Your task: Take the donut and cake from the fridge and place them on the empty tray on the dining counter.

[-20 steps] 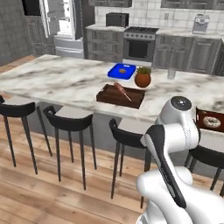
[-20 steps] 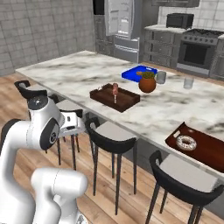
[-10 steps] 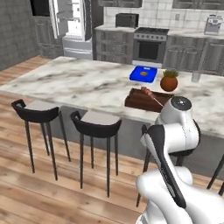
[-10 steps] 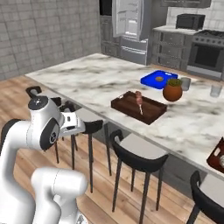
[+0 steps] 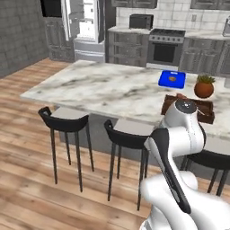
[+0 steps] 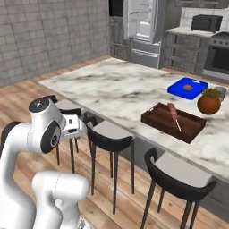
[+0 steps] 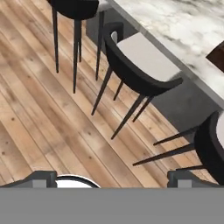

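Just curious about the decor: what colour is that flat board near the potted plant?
Bright blue, clearest in the right base view.

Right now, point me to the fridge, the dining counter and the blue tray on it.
fridge [image 6: 144,23], right base view, on the white inside of its open door.
dining counter [image 5: 108,87], left base view, on bare marble top.
blue tray [image 6: 176,88], right base view, on its near left corner.

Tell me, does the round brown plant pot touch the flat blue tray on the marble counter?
Apart. In the left base view, bare white marble counter separates the round brown plant pot from the flat blue tray.
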Available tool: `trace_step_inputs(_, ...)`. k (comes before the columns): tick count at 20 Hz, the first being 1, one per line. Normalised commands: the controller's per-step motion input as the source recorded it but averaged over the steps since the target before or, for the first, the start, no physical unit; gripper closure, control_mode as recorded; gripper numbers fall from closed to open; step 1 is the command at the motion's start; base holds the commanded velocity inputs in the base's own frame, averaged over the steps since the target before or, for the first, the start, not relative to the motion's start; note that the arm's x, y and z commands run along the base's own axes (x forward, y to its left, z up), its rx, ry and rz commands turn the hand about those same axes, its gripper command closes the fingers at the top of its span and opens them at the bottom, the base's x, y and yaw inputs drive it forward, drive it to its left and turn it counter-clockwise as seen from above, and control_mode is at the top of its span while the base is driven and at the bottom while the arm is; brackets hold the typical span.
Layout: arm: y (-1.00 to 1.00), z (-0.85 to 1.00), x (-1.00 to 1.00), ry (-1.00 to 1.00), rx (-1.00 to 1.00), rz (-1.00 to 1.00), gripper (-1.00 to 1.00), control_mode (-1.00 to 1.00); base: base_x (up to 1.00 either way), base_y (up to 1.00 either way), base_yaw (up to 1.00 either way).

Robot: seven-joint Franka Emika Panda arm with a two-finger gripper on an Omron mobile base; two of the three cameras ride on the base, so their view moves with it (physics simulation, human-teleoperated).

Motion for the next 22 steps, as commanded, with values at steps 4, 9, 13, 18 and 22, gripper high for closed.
trace_step_inputs(4,0.0,0.0,0.0,0.0,0.0,0.0,-1.0,1.0,0.13,0.82,0.0)
trace_step_inputs(9,0.0,0.0,0.0,0.0,0.0,0.0,-1.0,1.0,0.14,0.84,-0.01)
trace_step_inputs(13,0.0,0.0,0.0,0.0,0.0,0.0,-1.0,1.0,0.13,0.86,-0.02)
trace_step_inputs(18,0.0,0.0,0.0,0.0,0.0,0.0,-1.0,1.0,0.13,0.88,-0.02)
trace_step_inputs(22,0.0,0.0,0.0,0.0,0.0,0.0,-1.0,1.0,0.15,0.92,-0.02)
